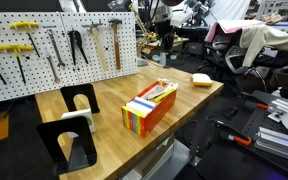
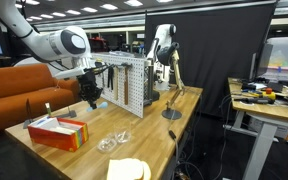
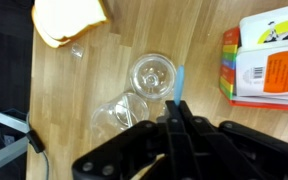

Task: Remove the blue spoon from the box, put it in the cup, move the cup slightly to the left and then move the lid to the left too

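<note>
My gripper (image 3: 176,108) is shut on the blue spoon (image 3: 179,80), whose tip sticks out beyond the fingers. In the wrist view the spoon tip hangs above the table at the right edge of a clear plastic lid (image 3: 152,73). A clear cup stands against the lid on its near-left side. The rainbow-striped box (image 3: 266,55) stands to the right of the cup. In an exterior view the gripper (image 2: 91,96) is raised above the table behind the box (image 2: 59,131), with the cup and lid (image 2: 114,141) beside the box. The box also shows in an exterior view (image 1: 149,106).
A stack of bread slices (image 3: 70,18) lies near the table edge beyond the cup; it shows in both exterior views (image 2: 129,170) (image 1: 202,79). A pegboard with tools (image 1: 59,45) stands along the table's back. A desk lamp (image 2: 172,85) stands at the far end.
</note>
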`<control>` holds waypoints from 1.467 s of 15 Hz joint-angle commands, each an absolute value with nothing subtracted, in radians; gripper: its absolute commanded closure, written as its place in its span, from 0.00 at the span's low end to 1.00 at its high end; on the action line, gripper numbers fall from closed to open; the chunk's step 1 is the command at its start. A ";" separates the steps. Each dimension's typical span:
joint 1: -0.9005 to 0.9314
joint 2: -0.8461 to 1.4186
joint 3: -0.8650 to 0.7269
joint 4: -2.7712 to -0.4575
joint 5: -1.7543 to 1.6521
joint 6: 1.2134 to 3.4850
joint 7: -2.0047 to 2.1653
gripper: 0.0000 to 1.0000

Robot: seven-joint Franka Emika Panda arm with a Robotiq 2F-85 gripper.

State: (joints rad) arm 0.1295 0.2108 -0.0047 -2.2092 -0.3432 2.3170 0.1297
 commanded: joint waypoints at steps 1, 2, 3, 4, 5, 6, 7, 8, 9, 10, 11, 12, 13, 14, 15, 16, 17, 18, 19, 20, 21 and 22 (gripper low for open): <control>0.103 0.192 -0.014 -2.189 -0.314 2.221 0.182 0.99; 0.094 0.192 -0.013 -2.181 -0.287 2.183 0.173 0.99; 0.083 0.191 -0.009 -2.172 -0.244 2.139 0.156 0.99; 0.076 0.191 -0.009 -2.165 -0.220 2.108 0.157 0.99; 0.071 0.193 -0.008 -2.155 -0.192 2.081 0.153 0.99; 0.067 0.194 -0.007 -2.147 -0.164 2.064 0.145 0.99; 0.063 0.195 -0.004 -2.140 -0.133 2.066 0.137 0.99; 0.075 0.192 -0.010 -2.162 -0.182 2.101 0.161 0.99; 0.075 0.192 -0.009 -2.159 -0.176 2.100 0.160 0.96; 0.075 0.193 -0.008 -2.160 -0.177 2.100 0.160 0.96; 0.075 0.194 -0.008 -2.160 -0.177 2.101 0.160 0.96; 0.075 0.194 -0.008 -2.160 -0.177 2.101 0.160 0.96; 0.075 0.194 -0.008 -2.160 -0.177 2.101 0.160 0.96; 0.075 0.194 -0.008 -2.160 -0.177 2.101 0.160 0.96; 0.075 0.194 -0.008 -2.160 -0.177 2.101 0.160 0.96; 0.075 0.194 -0.008 -2.160 -0.177 2.101 0.160 0.99; 0.071 0.210 -0.012 -2.147 -0.168 2.105 0.175 0.99; 0.065 0.231 -0.014 -2.126 -0.153 2.092 0.174 0.99; 0.060 0.255 -0.018 -2.103 -0.141 2.081 0.174 0.99; 0.055 0.279 -0.023 -2.081 -0.141 2.077 0.175 0.99; 0.048 0.311 -0.029 -2.051 -0.143 2.073 0.173 0.99; 0.041 0.343 -0.036 -2.019 -0.143 2.067 0.170 0.99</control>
State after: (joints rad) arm 0.0650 0.2614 -0.0325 -2.1122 -0.1653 2.1053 0.1728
